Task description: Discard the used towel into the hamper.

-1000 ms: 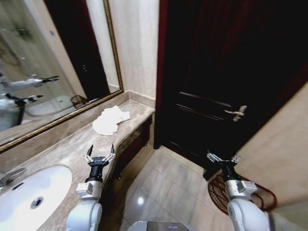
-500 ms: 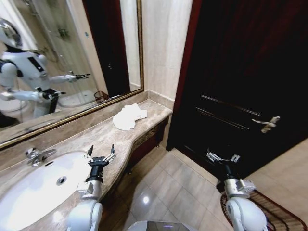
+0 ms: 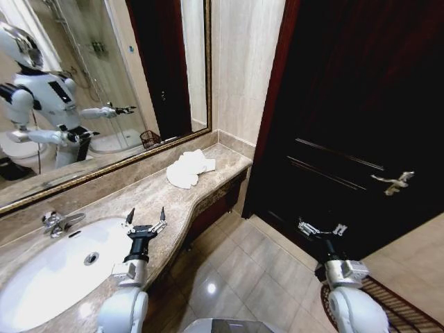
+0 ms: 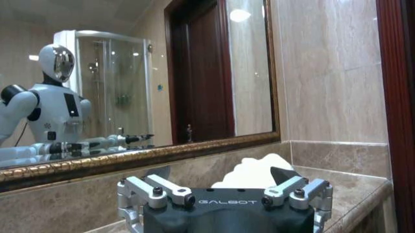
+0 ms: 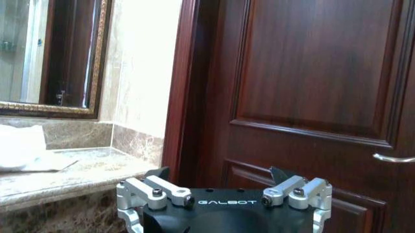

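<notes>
Towel — white and crumpled — lies on the marble counter near its far end, close below the gold-framed mirror and well ahead of my left gripper. That left claw hangs over the counter's front edge just beside the white sink, its two fingers spread apart with nothing between them. From my left wrist the towel shows beyond the fingertips. My right gripper is held out over the tiled floor in front of the dark wooden door, fingers also spread and empty. At the lower right, beside my right arm, the hamper — dark reddish wire rings — sits on the floor
</notes>
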